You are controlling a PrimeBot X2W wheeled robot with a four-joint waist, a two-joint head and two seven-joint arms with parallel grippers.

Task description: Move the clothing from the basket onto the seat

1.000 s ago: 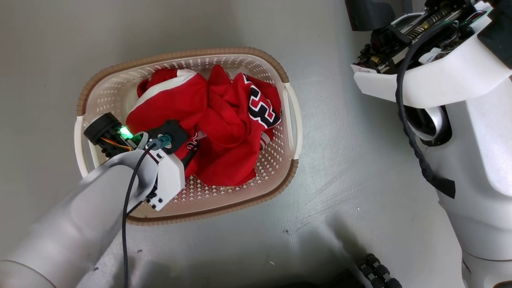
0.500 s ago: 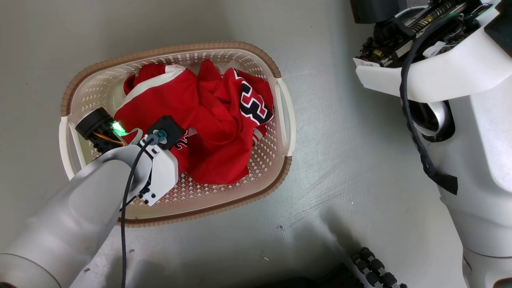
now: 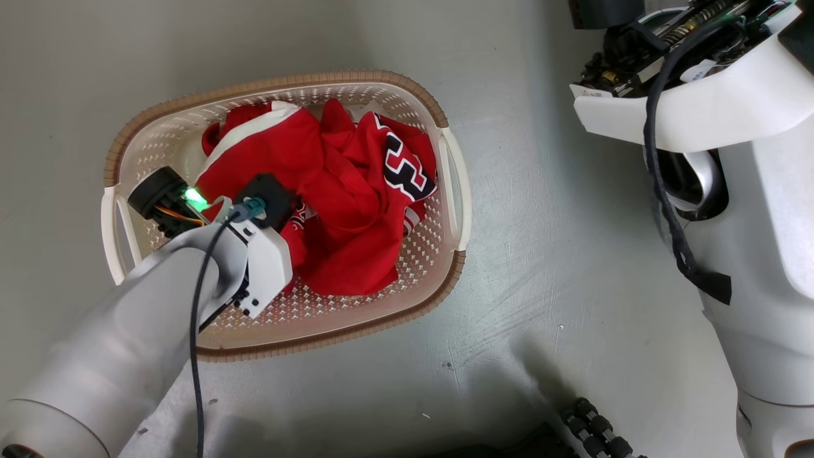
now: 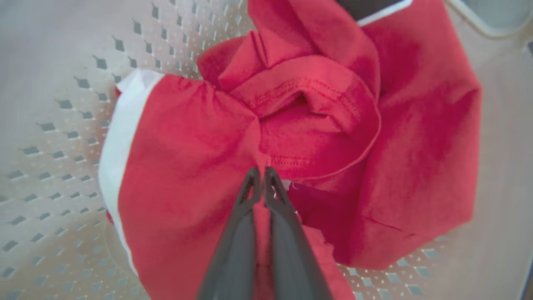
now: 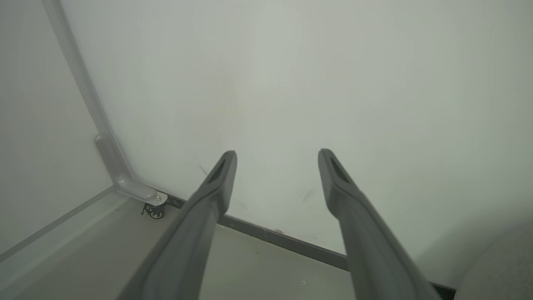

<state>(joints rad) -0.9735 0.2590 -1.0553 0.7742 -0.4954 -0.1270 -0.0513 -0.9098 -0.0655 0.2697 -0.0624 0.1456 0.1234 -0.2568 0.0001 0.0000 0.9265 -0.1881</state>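
The clothing (image 3: pixel 343 210) lay heaped inside the basket (image 3: pixel 381 318), which stood on the grey floor (image 3: pixel 540 286). Both red garments were crumpled together, filling the basket's middle and the end by its right-hand handle. The jersey (image 3: pixel 407 175) with the dark lettering lay on that handle's side, and the white-banded garment (image 3: pixel 254 143) toward the basket's far wall.

The left tool (image 4: pixel 262 175) reached down into the basket from its near wall. Its fingers were clenched together on a pinch of red cloth, at the seam where the white-banded garment met a hemmed fold. The heap spread away from the fingertips toward the far wall and the right-hand handle. Its longer run followed the basket's own length. A straight lift from this edge would probably drag the cloth out in a hanging tail, and the second garment might ride up with it.

The right tool (image 5: pixel 277 166) hung released, fingers wide, aimed at a pale wall (image 5: pixel 291 83) well clear of the basket. The left arm was plainly the nearer. No garment had left the basket yet.
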